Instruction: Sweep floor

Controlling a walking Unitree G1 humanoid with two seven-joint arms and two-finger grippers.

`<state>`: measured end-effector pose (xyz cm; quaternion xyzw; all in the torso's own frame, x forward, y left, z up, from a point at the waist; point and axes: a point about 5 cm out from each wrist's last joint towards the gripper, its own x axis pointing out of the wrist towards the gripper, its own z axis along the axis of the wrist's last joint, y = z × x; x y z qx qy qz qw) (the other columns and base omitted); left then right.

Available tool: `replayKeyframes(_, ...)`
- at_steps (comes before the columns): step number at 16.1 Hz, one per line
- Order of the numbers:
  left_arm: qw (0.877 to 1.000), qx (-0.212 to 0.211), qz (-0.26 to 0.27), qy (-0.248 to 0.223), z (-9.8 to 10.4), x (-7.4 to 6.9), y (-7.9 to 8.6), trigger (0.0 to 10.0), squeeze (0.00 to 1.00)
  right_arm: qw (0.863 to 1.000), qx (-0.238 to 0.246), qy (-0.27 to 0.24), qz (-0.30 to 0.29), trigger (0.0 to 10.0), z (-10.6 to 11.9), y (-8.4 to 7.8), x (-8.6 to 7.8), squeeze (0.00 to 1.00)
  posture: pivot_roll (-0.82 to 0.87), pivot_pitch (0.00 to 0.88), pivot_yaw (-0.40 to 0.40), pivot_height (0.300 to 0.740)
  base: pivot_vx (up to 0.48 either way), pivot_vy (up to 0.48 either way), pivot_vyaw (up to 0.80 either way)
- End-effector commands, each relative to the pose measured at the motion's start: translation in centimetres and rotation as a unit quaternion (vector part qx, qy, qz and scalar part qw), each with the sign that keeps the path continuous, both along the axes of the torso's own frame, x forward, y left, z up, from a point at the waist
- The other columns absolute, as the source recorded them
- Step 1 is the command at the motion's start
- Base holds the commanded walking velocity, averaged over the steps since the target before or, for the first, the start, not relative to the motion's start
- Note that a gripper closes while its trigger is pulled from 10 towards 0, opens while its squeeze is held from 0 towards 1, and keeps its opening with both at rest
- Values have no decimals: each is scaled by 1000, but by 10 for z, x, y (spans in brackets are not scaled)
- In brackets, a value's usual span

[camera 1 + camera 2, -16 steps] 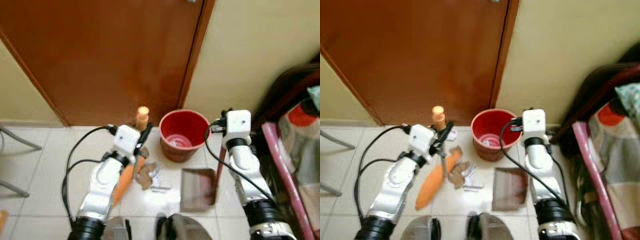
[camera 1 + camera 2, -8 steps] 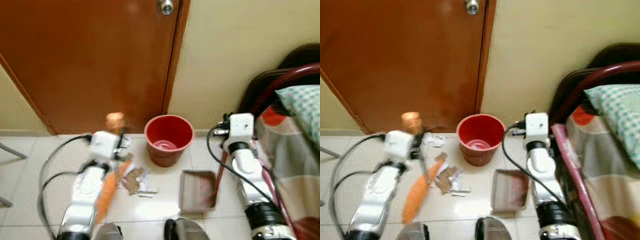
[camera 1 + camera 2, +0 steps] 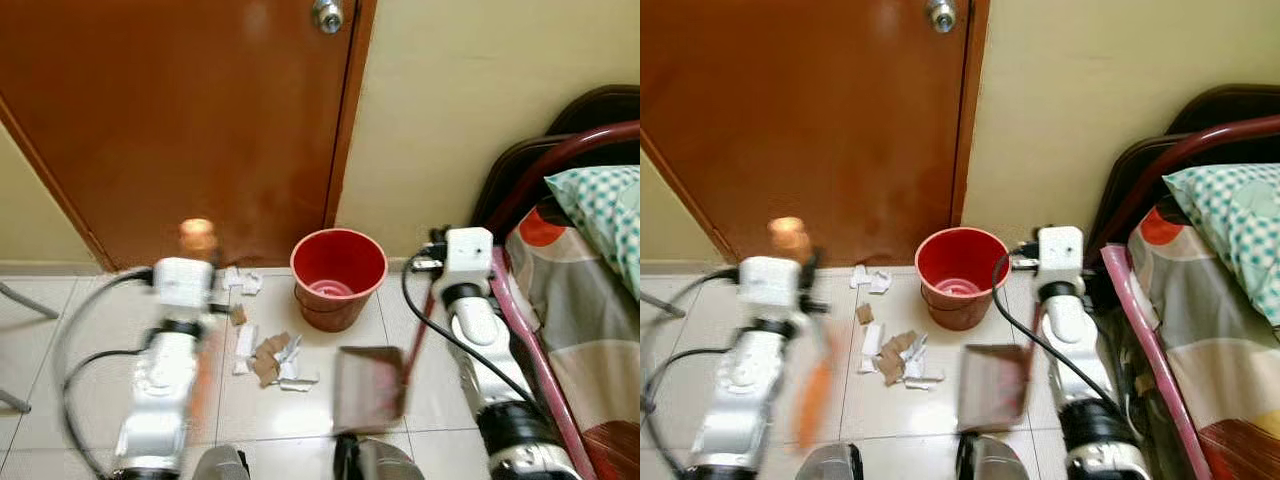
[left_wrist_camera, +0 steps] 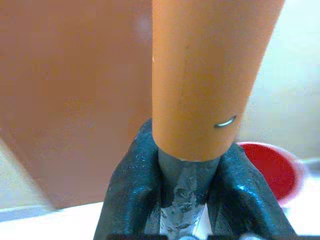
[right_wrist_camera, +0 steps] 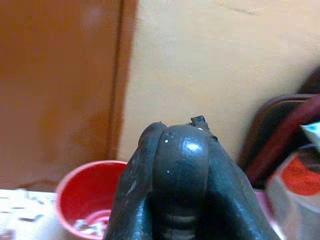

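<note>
no brand, label or writing can be read anywhere. nearest, at the bottom edge of the head views, the robot's two feet stand on the pale tiled floor. just ahead of them a dustpan sits on the tiles with its dark red handle rising to the right gripper; in the right wrist view that gripper's black fingers are pressed together around a dark rounded handle end. on the robot's left, the left arm is smeared by motion, and the broom under it reads as an orange streak, its head hard to make out. in the left wrist view the left gripper is clamped on the grey neck just below the broom's smooth orange grip, which is cut off by the frame's top. the grip's rounded tip shows above the left wrist. between broom and dustpan lies a loose heap of paper and cardboard scraps, with a few more scraps nearer the door. beyond stands a red bucket, close to the wall, with something pale at its bottom. furthest are the brown wooden door with a metal knob, a cream wall, and at the right a bed with a dark red frame and a patterned pillow, partly cut off.
</note>
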<state>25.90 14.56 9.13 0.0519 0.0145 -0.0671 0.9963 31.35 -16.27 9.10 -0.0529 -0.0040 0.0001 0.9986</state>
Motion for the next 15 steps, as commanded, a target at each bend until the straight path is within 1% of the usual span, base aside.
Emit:
replayKeyframes(1,997,-42,-59,1,4,-2,-25,10000,0,1000,17,-8,6,10000,6,4,6,0,12,83,-54,740,0,0,0)
replayKeyframes(4,992,-71,-98,22,7,-2,-43,10000,0,1000,18,-5,23,10000,6,20,10,0,4,89,-50,740,0,0,0)
replayKeyframes(5,991,-88,-97,27,10,0,-46,10000,0,999,21,0,37,10000,5,29,10,0,1,91,-50,740,0,0,0)
replayKeyframes(7,991,-107,-82,24,15,4,-44,10000,0,998,29,8,52,10000,1,40,10,0,2,94,-53,740,0,0,0)
replayKeyframes(8,992,-108,-62,11,19,8,-39,10000,0,997,33,12,63,10000,0,46,9,0,2,96,-55,740,0,0,0)
replayKeyframes(9,993,-105,-48,1,22,10,-35,10000,0,997,38,14,69,10000,-1,48,8,0,4,97,-56,740,0,0,0)
replayKeyframes(11,996,-89,5,-21,30,17,-17,10000,0,995,50,18,89,10000,-2,56,7,0,6,99,-59,740,0,0,0)
replayKeyframes(12,996,-83,18,-23,30,18,-11,10000,0,994,52,17,92,10000,-1,56,6,0,7,99,-61,740,0,0,0)
replayKeyframes(13,998,-51,22,-20,24,16,0,10000,0,994,51,13,91,10000,1,51,6,0,7,99,-61,740,0,0,0)
replayKeyframes(14,999,-35,15,-15,18,14,3,10000,0,995,49,9,87,10000,2,46,6,0,7,99,-61,740,0,0,0)
replayKeyframes(15,1000,-14,8,-9,11,12,7,10000,0,996,48,-1,78,10000,5,37,5,0,7,99,-61,740,0,0,0)
